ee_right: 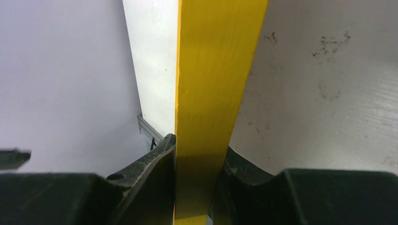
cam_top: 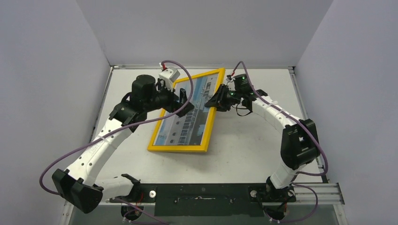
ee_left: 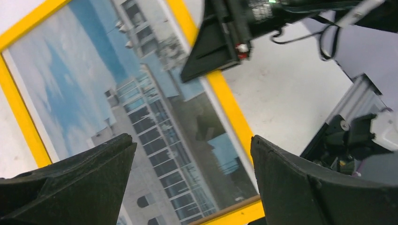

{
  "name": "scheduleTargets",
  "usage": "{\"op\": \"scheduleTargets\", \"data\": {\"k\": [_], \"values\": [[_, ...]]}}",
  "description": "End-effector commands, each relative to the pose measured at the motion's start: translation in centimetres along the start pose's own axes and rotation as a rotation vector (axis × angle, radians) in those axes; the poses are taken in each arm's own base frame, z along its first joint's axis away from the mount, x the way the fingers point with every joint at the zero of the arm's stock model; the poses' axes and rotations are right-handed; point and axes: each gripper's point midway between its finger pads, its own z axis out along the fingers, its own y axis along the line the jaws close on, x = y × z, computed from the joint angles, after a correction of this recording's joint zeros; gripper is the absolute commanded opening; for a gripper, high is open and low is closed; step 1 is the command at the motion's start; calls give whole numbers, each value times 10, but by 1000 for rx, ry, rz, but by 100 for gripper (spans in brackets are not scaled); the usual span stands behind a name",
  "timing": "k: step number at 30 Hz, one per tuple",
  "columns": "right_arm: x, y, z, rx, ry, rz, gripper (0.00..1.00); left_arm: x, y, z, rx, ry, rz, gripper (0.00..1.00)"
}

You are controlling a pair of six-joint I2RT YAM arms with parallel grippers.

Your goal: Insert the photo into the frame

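The photo [cam_top: 187, 122] already sits inside the frame [cam_top: 178, 148], so I judge the main work done. The print fills the opening with yellow showing on all four sides, and no loose corner or gap shows. My right gripper [cam_top: 217, 101] is clamped on the frame's right long rail, toward its far end. In the right wrist view that yellow rail runs edge-on between my two fingers, both pressed against it. My left gripper [cam_top: 184, 104] hovers over the left half of the picture with its fingers spread wide and nothing between them. The left wrist view shows the print below and between those fingers, with no contact that I can see. The frame lies front up, a little left of the middle of the table [cam_top: 253, 140], slanting from near left to far right. Its near short rail looks to rest on the table, but the far end is raised. The print shows a pale building with rows of windows under blue sky and cloud. A dark reflection across it suggests a clear cover over it. From here I cannot see the back, so whether a backing is fitted stays unknown. What I think is left is to settle the frame flat and let go.
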Motion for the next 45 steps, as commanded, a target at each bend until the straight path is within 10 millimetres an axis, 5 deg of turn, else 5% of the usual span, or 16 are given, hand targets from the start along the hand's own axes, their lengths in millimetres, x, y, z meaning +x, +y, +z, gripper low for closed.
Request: {"op": "scheduleTargets", "data": {"k": [1,8,14,19,27,33,40,45], "values": [[-6,13,19,-164,24,-240,16,31,58,-2,-129,135,-218,92],[-4,-7,46,-181,109,-247,23,80,143,-25,-320,214,-508,92],[7,-23,66,-234,189,-261,33,125,187,-35,-447,254,-667,92],[20,-39,70,-251,269,-304,60,143,209,-39,-468,283,-765,92],[34,-61,65,-184,264,-287,68,155,207,-46,-511,341,-820,92],[42,-102,50,40,232,-199,77,169,192,-67,-588,391,-888,92],[13,-121,22,304,83,-203,84,198,155,-87,-584,477,-965,91],[-48,-142,9,478,-84,-257,87,217,118,-86,-497,565,-936,97]]}}
